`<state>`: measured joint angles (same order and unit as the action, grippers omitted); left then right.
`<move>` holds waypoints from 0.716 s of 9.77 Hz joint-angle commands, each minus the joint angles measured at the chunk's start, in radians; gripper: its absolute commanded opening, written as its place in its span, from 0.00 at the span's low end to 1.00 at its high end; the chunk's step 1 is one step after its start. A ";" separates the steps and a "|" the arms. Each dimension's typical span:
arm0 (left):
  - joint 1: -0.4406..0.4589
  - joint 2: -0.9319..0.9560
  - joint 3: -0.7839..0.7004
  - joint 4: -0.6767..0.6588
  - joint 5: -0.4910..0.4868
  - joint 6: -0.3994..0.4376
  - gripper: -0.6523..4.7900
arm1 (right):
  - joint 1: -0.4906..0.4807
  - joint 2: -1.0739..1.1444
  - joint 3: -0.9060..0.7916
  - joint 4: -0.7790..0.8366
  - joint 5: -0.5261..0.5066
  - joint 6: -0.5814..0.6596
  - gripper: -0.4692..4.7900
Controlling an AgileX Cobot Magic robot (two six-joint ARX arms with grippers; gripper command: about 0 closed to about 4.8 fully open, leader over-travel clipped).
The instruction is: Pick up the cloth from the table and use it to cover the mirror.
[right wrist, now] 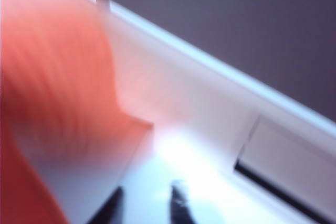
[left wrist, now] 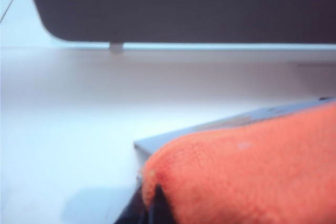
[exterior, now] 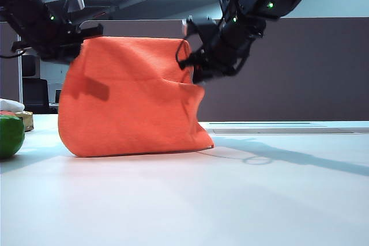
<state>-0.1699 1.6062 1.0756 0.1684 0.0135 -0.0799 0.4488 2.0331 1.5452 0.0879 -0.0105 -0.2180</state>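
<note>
My cloth is draped like a tent over what I take to be the mirror, which is wholly hidden in the exterior view; its hem rests on the table. My left gripper sits at the cloth's ten o'clock corner, pinched shut on the fabric; my right gripper is at two o'clock, and my wrist view shows its fingertips parted with nothing between them. On that side the edge sags in a fold; I judge the drape nearly done. To finish well, I should free the left corner gently and lift straight away so nothing drags; a green round object lies at nine o'clock, well apart.
</note>
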 commanded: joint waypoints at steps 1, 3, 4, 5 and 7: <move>0.004 0.004 -0.004 -0.040 -0.022 0.001 0.29 | 0.000 0.000 -0.001 -0.016 0.008 0.001 0.39; 0.005 0.004 -0.003 -0.040 -0.056 0.002 0.62 | 0.000 0.000 -0.001 -0.014 0.011 0.001 0.43; 0.005 0.004 -0.003 -0.040 -0.060 0.002 0.64 | 0.000 0.000 -0.001 -0.012 0.011 0.001 0.46; 0.005 0.003 -0.003 -0.040 -0.075 0.002 0.65 | 0.000 -0.002 0.000 -0.004 0.044 0.001 0.56; 0.005 0.001 -0.003 -0.040 -0.108 0.005 0.65 | 0.000 -0.006 0.000 -0.005 0.097 0.001 0.61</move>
<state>-0.1642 1.6115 1.0718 0.1299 -0.0753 -0.0795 0.4473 2.0403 1.5402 0.0624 0.0624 -0.2184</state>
